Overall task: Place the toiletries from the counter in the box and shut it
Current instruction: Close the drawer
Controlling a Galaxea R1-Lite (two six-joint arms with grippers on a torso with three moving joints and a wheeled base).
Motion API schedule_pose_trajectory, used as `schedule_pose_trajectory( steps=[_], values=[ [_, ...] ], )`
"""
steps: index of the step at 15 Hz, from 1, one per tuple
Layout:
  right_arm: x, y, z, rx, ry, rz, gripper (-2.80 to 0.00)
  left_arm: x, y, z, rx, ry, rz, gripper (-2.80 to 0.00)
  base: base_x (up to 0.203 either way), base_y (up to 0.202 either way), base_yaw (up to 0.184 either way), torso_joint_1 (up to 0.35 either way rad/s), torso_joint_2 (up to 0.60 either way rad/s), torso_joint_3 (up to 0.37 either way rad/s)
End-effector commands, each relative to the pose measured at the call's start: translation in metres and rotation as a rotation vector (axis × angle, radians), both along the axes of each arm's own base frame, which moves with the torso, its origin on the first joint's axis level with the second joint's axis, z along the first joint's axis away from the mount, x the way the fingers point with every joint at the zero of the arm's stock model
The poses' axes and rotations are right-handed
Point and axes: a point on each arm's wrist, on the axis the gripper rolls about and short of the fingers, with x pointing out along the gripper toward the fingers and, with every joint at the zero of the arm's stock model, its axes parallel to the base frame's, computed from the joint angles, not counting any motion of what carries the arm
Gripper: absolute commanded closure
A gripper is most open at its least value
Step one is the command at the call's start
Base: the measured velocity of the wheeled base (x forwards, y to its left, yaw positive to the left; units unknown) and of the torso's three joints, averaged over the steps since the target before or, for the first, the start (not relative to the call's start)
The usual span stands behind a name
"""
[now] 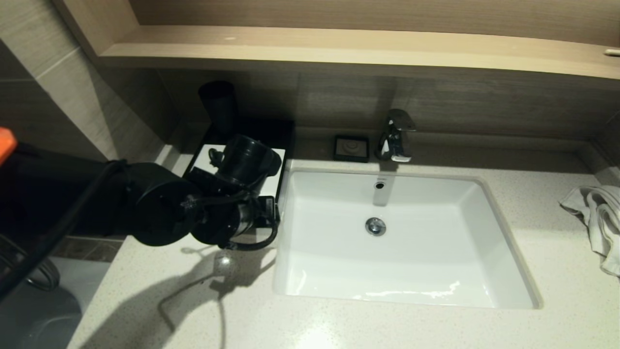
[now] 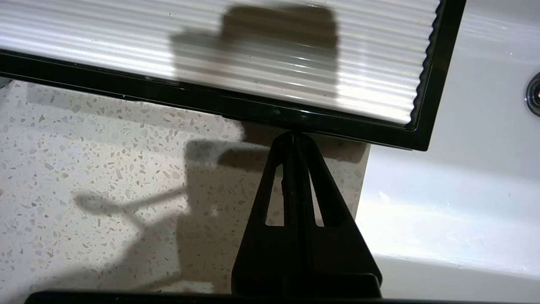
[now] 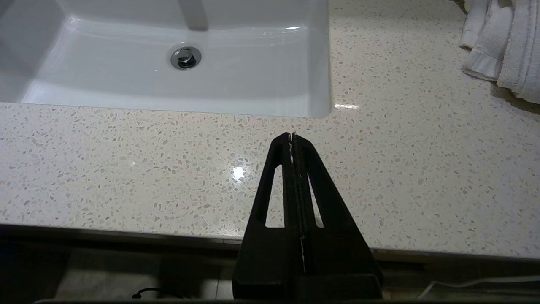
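The box [image 1: 203, 154] stands on the counter [image 1: 339, 325] just left of the white basin [image 1: 411, 252]. In the left wrist view its ribbed white top [image 2: 126, 42] sits flush in its black frame. My left gripper [image 2: 294, 134] is shut and empty. Its tips touch the black front edge [image 2: 211, 101] of the box near the corner by the basin. In the head view my left arm [image 1: 193, 208] covers the box's front. My right gripper [image 3: 292, 135] is shut and empty, well above the counter's front strip [image 3: 126, 160]. No toiletries show in any view.
A dark cup [image 1: 219, 106] stands behind the box. A small black soap dish [image 1: 351, 148] and the tap [image 1: 397, 135] sit behind the basin. A white towel [image 1: 598, 218] lies at the counter's right end. A wooden shelf [image 1: 339, 43] overhangs the back.
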Motion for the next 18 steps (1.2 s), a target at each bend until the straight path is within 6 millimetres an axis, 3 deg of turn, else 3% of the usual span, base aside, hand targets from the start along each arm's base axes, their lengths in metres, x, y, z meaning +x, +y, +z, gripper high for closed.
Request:
schedule_pose_trajectory(
  steps=[1, 11, 18],
  values=[
    [0.000, 0.000, 0.000, 0.000, 0.000, 0.000, 0.00, 0.003, -0.001, 0.000, -0.003, -0.004, 0.005, 0.00, 0.000, 0.000, 0.000, 0.000, 0.00, 0.000],
    [0.000, 0.000, 0.000, 0.000, 0.000, 0.001, 0.00, 0.001, 0.000, 0.005, -0.022, -0.035, 0.004, 0.00, 0.000, 0.000, 0.000, 0.000, 0.00, 0.000],
    [0.000, 0.000, 0.000, 0.000, 0.000, 0.001, 0.00, -0.037, 0.022, 0.017, -0.011, -0.020, -0.013, 0.00, 0.000, 0.000, 0.000, 0.000, 0.00, 0.000]
  ],
)
